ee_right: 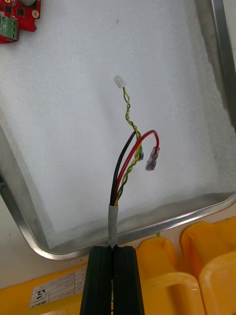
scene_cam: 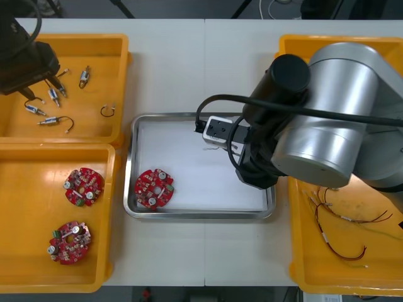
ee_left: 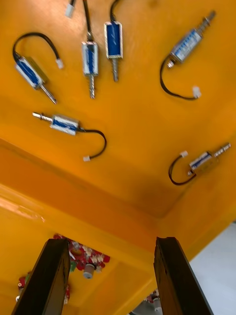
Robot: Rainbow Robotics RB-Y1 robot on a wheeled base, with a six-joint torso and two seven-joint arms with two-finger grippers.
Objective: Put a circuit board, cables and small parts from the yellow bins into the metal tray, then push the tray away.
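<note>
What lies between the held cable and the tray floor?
Nothing visible. The right gripper is shut on the cable, hanging over bare white tray floor; the circuit board lies aside. The left gripper hovers open over a yellow bin.

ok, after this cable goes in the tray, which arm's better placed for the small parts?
Left. The left hand hangs open above the small metal parts in the far left yellow bin. The right hand is shut on the cable over the metal tray, away from that bin.
</note>
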